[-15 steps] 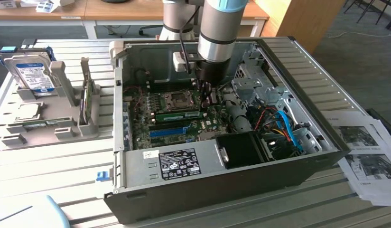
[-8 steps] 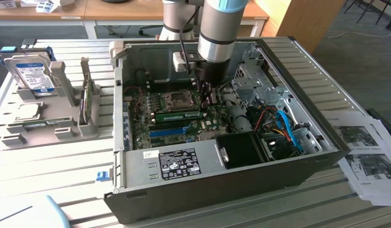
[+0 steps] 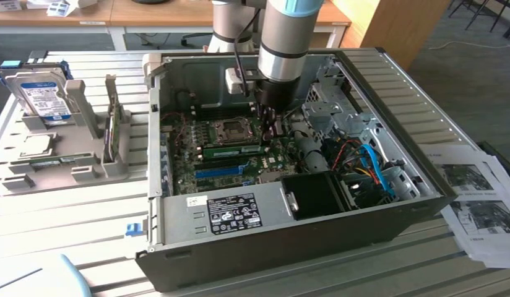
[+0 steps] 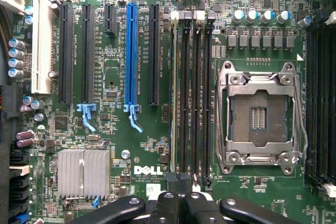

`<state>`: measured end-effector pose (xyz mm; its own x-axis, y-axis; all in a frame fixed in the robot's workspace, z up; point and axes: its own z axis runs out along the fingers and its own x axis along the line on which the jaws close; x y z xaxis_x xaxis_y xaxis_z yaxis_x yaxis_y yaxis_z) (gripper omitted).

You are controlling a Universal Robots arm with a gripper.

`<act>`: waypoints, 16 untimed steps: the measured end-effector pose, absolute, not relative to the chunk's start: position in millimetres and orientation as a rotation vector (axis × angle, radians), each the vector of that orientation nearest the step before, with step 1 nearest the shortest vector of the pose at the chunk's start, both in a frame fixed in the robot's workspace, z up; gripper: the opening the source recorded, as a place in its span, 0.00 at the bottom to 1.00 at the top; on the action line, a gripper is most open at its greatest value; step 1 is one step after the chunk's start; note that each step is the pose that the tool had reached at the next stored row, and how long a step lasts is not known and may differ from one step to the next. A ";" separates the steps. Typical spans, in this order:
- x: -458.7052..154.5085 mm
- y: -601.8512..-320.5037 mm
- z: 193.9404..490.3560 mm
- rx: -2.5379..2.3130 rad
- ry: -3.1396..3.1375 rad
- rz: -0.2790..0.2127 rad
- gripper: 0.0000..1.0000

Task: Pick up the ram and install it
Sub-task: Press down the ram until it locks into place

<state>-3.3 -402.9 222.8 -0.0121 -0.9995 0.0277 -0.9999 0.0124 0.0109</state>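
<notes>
The open computer case point(image 3: 321, 204) is seen lying on its side on the slatted counter point(image 3: 73, 235), with its labelled power supply point(image 3: 226, 210) nearest. Beyond it the motherboard point(image 3: 238, 139) is exposed, carrying a bright blue slot point(image 3: 220, 171) and the empty CPU socket point(image 3: 233, 129). The ram point(image 3: 234, 150), a narrow green stick, is seen lying along the board between the blue slot and the socket; in the wrist view it is seated on edge in the memory slot point(image 4: 175, 95) beside the black slots next to the socket. The gripper point(image 3: 267, 114) is held just above the board near the ram's end, its fingers point(image 4: 191, 208) brought together and clamped on nothing. Farther off, a grey holder point(image 3: 57, 133) with a hard drive point(image 3: 42, 94) is seen on the exterior view's left, and printed sheets point(image 3: 478, 204) on its right
</notes>
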 end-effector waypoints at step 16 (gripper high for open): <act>-3.3 -402.9 232.9 2.188 -2.215 0.017 0.09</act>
<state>-3.3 -402.9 232.9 -0.0121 -0.9995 0.0276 -0.9999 0.0125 0.0116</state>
